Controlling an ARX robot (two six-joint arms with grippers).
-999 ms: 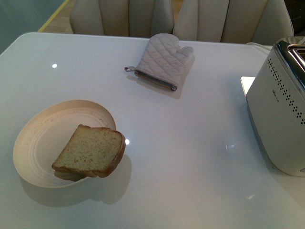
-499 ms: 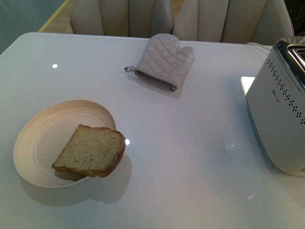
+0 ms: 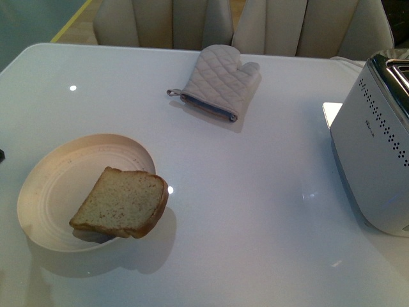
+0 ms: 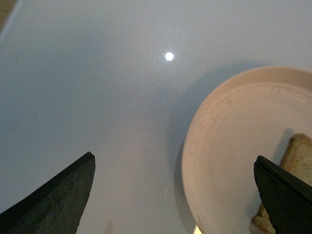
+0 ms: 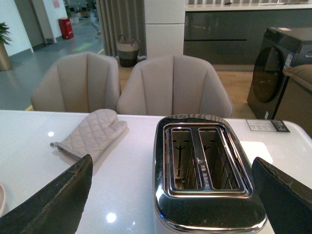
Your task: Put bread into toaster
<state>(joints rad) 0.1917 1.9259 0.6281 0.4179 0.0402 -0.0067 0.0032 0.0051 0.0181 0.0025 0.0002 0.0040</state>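
Nearest, the bread (image 3: 121, 204) lies on the cream plate (image 3: 57, 173), overhanging its rim, at the counter's (image 3: 255, 192) near left; the left tool (image 4: 170, 195) hangs spread wide and empty over the plate's edge; the right tool (image 5: 168, 204), likewise released, hovers above the toaster (image 3: 374, 160) at the right; farthest lies the oven mitt (image 3: 220, 80).

In the front view, a small dark tip (image 3: 1, 154) now shows at the left edge of the frame, at mid-height. It lies up and left of the plate (image 3: 38, 185), apart from it. Neither earlier front picture shows it. This view does not show what it belongs to.
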